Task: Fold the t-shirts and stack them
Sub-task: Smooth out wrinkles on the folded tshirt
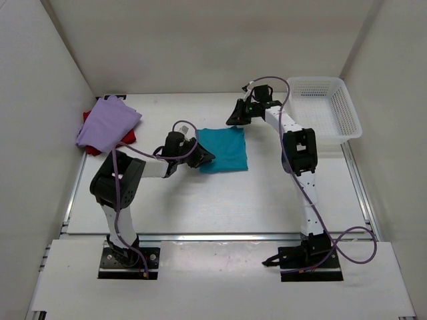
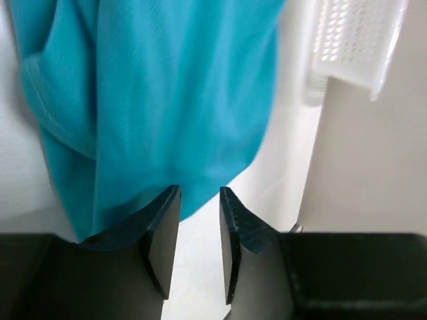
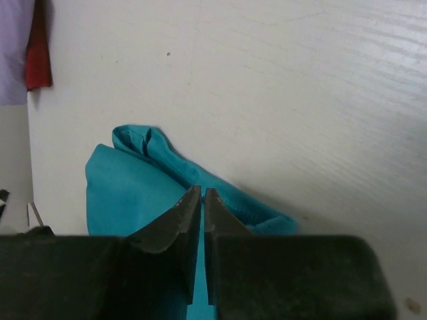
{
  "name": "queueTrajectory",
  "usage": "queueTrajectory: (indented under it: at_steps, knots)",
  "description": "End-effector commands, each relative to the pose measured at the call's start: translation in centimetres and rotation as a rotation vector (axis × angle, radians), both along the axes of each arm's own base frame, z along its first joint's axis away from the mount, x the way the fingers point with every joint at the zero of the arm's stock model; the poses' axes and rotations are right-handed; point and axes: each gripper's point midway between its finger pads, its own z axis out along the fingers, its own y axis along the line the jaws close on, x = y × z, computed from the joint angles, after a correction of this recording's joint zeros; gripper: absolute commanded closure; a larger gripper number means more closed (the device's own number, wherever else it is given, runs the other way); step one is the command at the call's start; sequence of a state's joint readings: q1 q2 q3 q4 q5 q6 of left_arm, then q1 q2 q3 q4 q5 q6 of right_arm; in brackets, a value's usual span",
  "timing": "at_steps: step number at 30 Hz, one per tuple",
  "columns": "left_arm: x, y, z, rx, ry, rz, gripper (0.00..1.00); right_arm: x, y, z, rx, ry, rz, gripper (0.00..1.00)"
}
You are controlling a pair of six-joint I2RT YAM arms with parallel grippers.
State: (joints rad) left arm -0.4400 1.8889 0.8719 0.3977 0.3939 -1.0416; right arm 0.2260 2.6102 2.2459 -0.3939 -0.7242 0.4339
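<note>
On the table (image 1: 200, 200), near its middle, we see the teal t-shirt (image 1: 225, 148) folded almost square. It is well apart from the lavender t-shirt (image 1: 107, 121), which lies on the dark red t-shirt (image 1: 130, 137) at far left. Our left claw (image 2: 200, 191) is released at the teal t-shirt's near-left corner. Our right claw (image 3: 202, 191) is clenched over its far edge; we cannot tell if it pinches cloth. That pile lies leftward, so we judge the left arm nearer.

Teal t-shirt (image 1: 225, 148), lavender t-shirt (image 1: 107, 123), dark red t-shirt (image 1: 131, 137), white basket (image 1: 323, 113).
</note>
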Motion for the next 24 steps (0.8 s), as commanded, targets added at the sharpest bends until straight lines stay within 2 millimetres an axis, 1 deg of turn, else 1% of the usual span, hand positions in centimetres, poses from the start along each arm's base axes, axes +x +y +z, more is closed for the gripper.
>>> queueTrajectory:
  at_steps: [1, 2, 3, 4, 5, 6, 7, 8, 9, 10, 11, 12, 13, 14, 15, 16, 17, 18, 19, 20, 21, 22, 23, 24]
  knots:
    - [2.6, 1.5, 5.8, -0.032, -0.133, 0.045, 0.58, -0.9, 0.0, 7.8, -0.045, -0.137, 0.030, 0.91]
    - [3.1, 3.0, 5.8, -0.031, -0.135, 0.072, 0.56, -1.8, 0.0, 9.2, -0.070, -0.170, 0.030, 0.85]
    - [4.0, 4.8, 5.7, -0.006, -0.147, 0.115, 0.51, -1.9, 0.1, 9.8, -0.074, -0.195, 0.026, 0.81]
    - [4.1, 6.3, 4.5, 0.030, -0.112, 0.146, 0.45, -2.6, -0.2, 11.9, -0.074, -0.238, 0.018, 0.77]
    - [4.1, 7.1, 4.4, 0.038, -0.115, 0.151, 0.37, -3.6, -0.3, 13.5, -0.067, -0.268, 0.011, 0.75]
    - [4.5, 7.9, 4.8, 0.029, -0.134, 0.159, 0.32, -4.7, -0.6, 12.7, -0.077, -0.243, 0.009, 0.72]
    - [4.8, 9.1, 4.3, 0.061, -0.132, 0.177, 0.23, -5.2, -0.9, 15.6, -0.061, -0.299, -0.013, 0.68]
    - [5.1, 9.8, 3.9, 0.108, -0.147, 0.186, 0.16, -7.0, -1.2, 16.4, -0.060, -0.306, -0.016, 0.67]
    - [5.3, 10.4, 3.3, 0.135, -0.128, 0.197, 0.16, -8.5, -1.8, 16.9, -0.053, -0.312, -0.047, 0.60]
    - [5.5, 10.6, 3.0, 0.162, -0.140, 0.190, 0.14, -8.7, -2.0, 17.9, -0.034, -0.357, -0.066, 0.53]
    - [5.4, 10.7, 2.1, 0.186, -0.130, 0.180, 0.15, -10.5, -2.3, 18.1, -0.018, -0.377, -0.074, 0.50]
    - [5.6, 10.6, 1.7, 0.191, -0.125, 0.174, 0.16, -12.4, -3.0, 17.5, -0.011, -0.353, -0.099, 0.50]
    - [5.8, 10.5, 1.7, 0.190, -0.135, 0.165, 0.17, -13.1, -2.7, 18.0, 0.018, -0.380, -0.097, 0.49]
    - [5.9, 10.1, 1.2, 0.180, -0.130, 0.145, 0.18, -14.8, -2.9, 17.3, 0.030, -0.380, -0.096, 0.49]
    - [5.9, 9.9, 0.2, 0.179, -0.106, 0.133, 0.19, -16.1, -3.7, 16.3, 0.033, -0.357, -0.109, 0.49]
    - [6.1, 9.7, 0.0, 0.171, -0.106, 0.126, 0.19, -16.7, -3.7, 16.5, 0.055, -0.362, -0.116, 0.49]
    - [6.2, 8.9, -0.2, 0.158, -0.118, 0.102, 0.19, -17.9, -4.0, 15.8, 0.059, -0.369, -0.113, 0.49]
    - [6.3, 8.4, -0.8, 0.152, -0.106, 0.082, 0.20, -19.4, -4.3, 14.4, 0.061, -0.343, -0.108, 0.49]
    - [6.4, 7.9, -1.3, 0.151, -0.098, 0.070, 0.19, -20.1, -4.9, 13.2, 0.054, -0.321, -0.125, 0.49]
    - [6.4, 7.0, -1.1, 0.131, -0.112, 0.040, 0.20, -20.7, -5.2, 13.2, 0.056, -0.327, -0.125, 0.50]
    - [7.0, 6.4, -1.0, 0.125, -0.127, 0.031, 0.20, -21.5, -5.7, 12.6, 0.047, -0.321, -0.135, 0.50]
    - [6.9, 5.9, -1.1, 0.125, -0.123, 0.019, 0.21, -22.4, -6.2, 10.8, 0.037, -0.280, -0.140, 0.50]
    - [7.3, 5.1, -1.3, 0.115, -0.131, 0.001, 0.22, -22.6, -6.4, 11.3, 0.040, -0.300, -0.146, 0.50]
    - [7.4, 4.7, -1.6, 0.099, -0.118, -0.002, 0.24, -23.3, -6.9, 10.4, 0.041, -0.281, -0.153, 0.49]
